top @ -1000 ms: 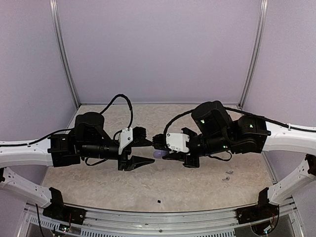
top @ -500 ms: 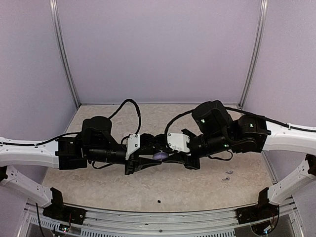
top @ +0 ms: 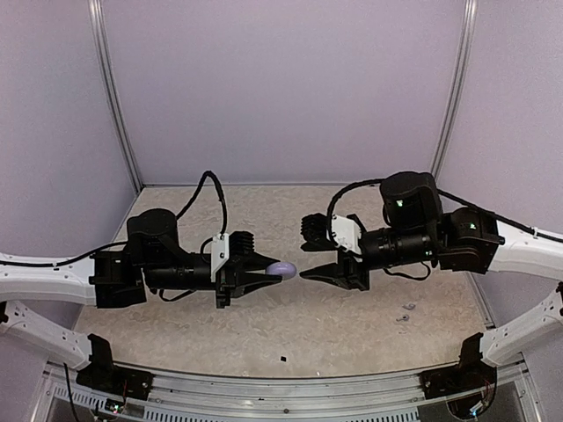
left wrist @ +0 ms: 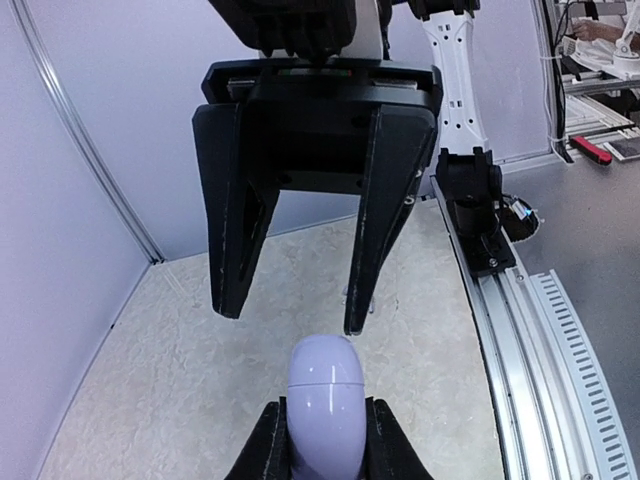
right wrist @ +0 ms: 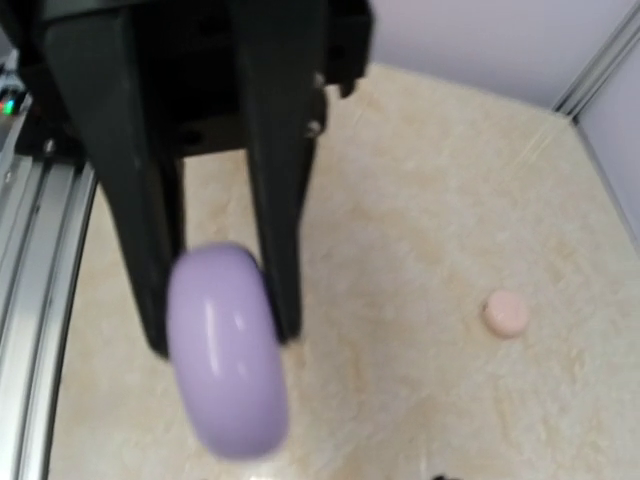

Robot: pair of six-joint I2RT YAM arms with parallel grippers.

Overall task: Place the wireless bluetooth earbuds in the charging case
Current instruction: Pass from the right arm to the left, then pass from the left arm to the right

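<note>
Closed lilac charging case [left wrist: 325, 400] pinched between left fingers [left wrist: 268, 445]; tiny earbuds [top: 406, 308] lie well apart

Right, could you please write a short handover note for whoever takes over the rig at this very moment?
The left gripper has its jaws shut on the closed lilac charging case, held above the table.
The right gripper faces it, jaws open, empty, not touching.
The earbuds lie on the table at the near right.
Done: none inserted. Left: open the case, pick up each earbud, seat it.
</note>
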